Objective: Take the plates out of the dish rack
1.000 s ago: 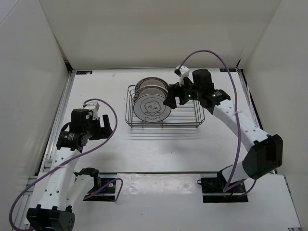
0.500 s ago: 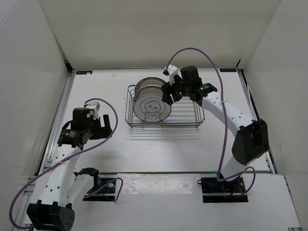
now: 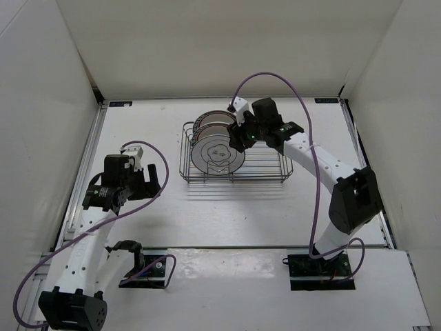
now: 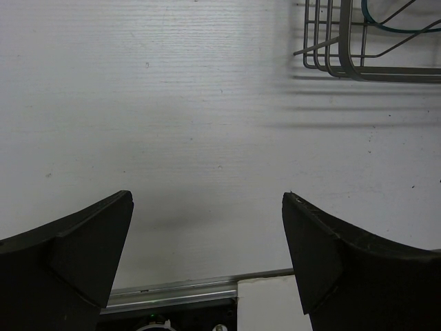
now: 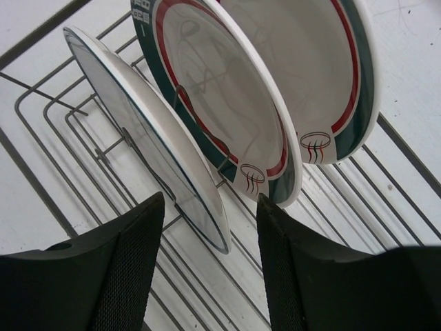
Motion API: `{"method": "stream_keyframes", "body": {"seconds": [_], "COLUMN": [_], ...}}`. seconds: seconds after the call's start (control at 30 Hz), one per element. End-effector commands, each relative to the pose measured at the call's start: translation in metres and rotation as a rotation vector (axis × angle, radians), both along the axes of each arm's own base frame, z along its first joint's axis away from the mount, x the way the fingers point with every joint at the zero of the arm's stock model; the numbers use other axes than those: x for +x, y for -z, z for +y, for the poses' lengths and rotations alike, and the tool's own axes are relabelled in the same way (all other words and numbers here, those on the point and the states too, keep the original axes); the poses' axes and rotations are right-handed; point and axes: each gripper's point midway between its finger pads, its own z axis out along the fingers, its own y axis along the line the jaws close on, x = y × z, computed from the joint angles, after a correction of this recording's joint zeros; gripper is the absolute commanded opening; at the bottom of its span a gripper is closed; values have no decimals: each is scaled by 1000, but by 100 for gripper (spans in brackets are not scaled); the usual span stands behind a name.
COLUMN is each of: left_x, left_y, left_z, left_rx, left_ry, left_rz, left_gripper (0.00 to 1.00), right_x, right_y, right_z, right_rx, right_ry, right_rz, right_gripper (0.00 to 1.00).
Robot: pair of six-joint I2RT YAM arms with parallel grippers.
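Observation:
The dish rack (image 3: 284, 172) stands at the back middle of the table with three plates upright in it. The front plate (image 3: 217, 155) has a grey rim and motif; two plates with red and teal rings (image 3: 219, 126) stand behind it. My right gripper (image 3: 238, 141) hangs at the plates' right edge. In the right wrist view its jaws (image 5: 210, 207) are open, straddling the front plate's (image 5: 151, 131) lower edge without touching it. The middle plate (image 5: 227, 103) and rear plate (image 5: 324, 69) lie just beyond. My left gripper (image 3: 148, 181) is wide open over bare table, left of the rack.
White walls enclose the table on three sides. The rack's near left corner (image 4: 344, 41) shows at the top right of the left wrist view. A metal rail (image 4: 172, 293) runs along the table's near edge below the left gripper (image 4: 207, 200).
My right arm has swung left to the plates' edge and its jaws have narrowed around the front plate. The left arm shifted slightly a second ago, then stayed still.

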Motion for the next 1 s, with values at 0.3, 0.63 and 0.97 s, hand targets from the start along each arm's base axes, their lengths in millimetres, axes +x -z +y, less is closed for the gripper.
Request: {"method": "stream_keyframes", "body": {"seconds": [0.3, 0.63, 0.97], "left_x": [-1, 0, 1], "left_y": [1, 2, 7], "left_z": [-6, -5, -6], "left_rx": [-22, -16, -20], "left_ry": [26, 22, 25], "left_rz": [1, 6, 23], "left_gripper": [100, 100, 100], "right_x": [22, 30, 35], "right_y": [5, 0, -6], "right_z": [14, 19, 17], "right_rx": [-33, -56, -70], "right_ry": [23, 58, 108], "right_rz": [-62, -102, -137], "right_gripper": [48, 35, 28]}}
